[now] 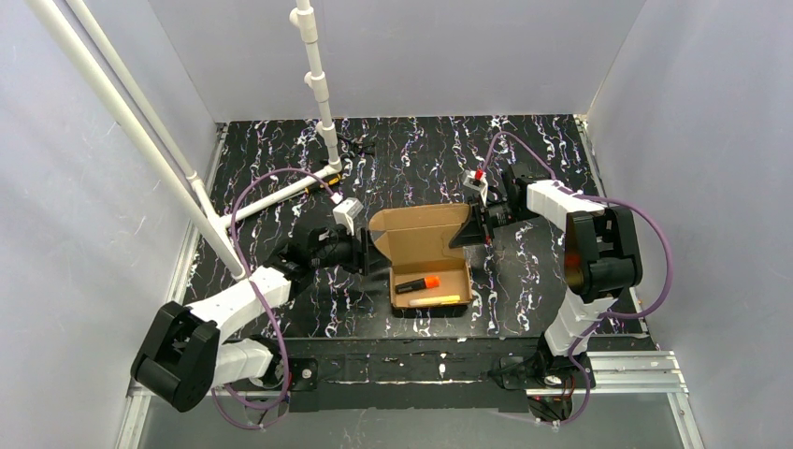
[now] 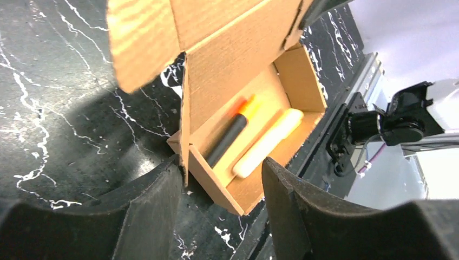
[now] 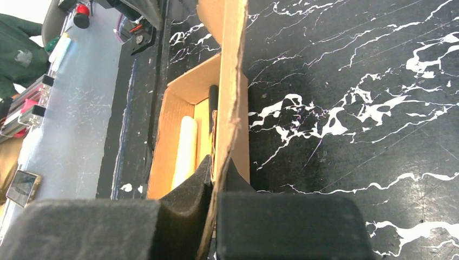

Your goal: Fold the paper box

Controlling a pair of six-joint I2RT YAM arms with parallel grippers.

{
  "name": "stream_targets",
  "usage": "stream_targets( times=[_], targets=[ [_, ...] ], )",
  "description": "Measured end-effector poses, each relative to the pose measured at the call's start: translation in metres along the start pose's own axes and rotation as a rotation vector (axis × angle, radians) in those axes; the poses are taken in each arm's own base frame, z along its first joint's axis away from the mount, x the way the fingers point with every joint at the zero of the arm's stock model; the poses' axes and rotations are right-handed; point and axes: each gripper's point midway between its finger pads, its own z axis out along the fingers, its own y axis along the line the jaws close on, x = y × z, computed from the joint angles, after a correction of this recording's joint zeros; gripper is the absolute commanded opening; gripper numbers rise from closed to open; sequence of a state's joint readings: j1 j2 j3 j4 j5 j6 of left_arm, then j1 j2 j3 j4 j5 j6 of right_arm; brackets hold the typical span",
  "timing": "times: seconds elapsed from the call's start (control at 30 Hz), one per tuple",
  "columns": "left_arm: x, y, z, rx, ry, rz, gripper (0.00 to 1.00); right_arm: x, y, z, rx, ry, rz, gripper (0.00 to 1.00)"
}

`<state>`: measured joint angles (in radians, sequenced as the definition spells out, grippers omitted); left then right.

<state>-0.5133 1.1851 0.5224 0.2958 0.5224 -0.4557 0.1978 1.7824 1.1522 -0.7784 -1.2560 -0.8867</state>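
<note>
The paper box (image 1: 446, 283) is a brown cardboard mailer with its tray formed and its lid (image 1: 418, 232) standing up behind. A black-and-orange marker (image 1: 417, 284) and a yellow one (image 1: 435, 300) lie in the tray. My right gripper (image 1: 470, 231) is shut on the lid's right side flap; in the right wrist view the flap's edge (image 3: 234, 81) runs between the fingertips (image 3: 203, 173). My left gripper (image 1: 369, 251) is open at the box's left side; in the left wrist view its fingers (image 2: 157, 189) straddle the tray's near corner (image 2: 216, 184), one finger touching the side flap.
A white pipe frame (image 1: 318, 75) stands at the back left with a foot bar (image 1: 281, 195) on the black marbled table (image 1: 524, 150). Grey walls enclose three sides. The metal table edge (image 1: 617, 367) runs along the front.
</note>
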Motion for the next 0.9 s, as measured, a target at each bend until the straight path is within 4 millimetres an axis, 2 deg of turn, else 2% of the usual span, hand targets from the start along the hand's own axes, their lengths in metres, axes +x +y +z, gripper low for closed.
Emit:
stream_targets(
  times=[0.2, 0.3, 0.4, 0.47, 0.57, 0.67, 0.9],
  targets=[
    [0.002, -0.008, 0.000, 0.046, 0.014, 0.000, 0.55, 0.000, -0.001, 0.000, 0.004, 0.003, -0.003, 0.01],
    [0.002, -0.005, 0.000, 0.039, 0.014, -0.012, 0.54, 0.001, -0.001, 0.000, 0.005, 0.005, -0.003, 0.01],
    [-0.009, 0.002, -0.007, 0.016, -0.026, -0.051, 0.51, 0.001, -0.001, 0.000, 0.007, 0.007, -0.003, 0.01],
    [-0.020, 0.006, -0.017, 0.001, -0.077, -0.073, 0.34, 0.001, -0.002, 0.000, 0.008, 0.009, -0.003, 0.01],
    [-0.034, 0.009, -0.035, -0.027, -0.172, -0.102, 0.19, 0.001, -0.002, 0.000, 0.008, 0.009, -0.003, 0.01],
    [-0.040, 0.012, -0.044, -0.053, -0.227, -0.119, 0.03, 0.001, -0.002, 0.000, 0.008, 0.009, -0.003, 0.01],
    [-0.015, 0.037, -0.028, -0.115, -0.130, -0.204, 0.04, 0.001, -0.002, 0.000, 0.008, 0.009, -0.003, 0.01]
  ],
)
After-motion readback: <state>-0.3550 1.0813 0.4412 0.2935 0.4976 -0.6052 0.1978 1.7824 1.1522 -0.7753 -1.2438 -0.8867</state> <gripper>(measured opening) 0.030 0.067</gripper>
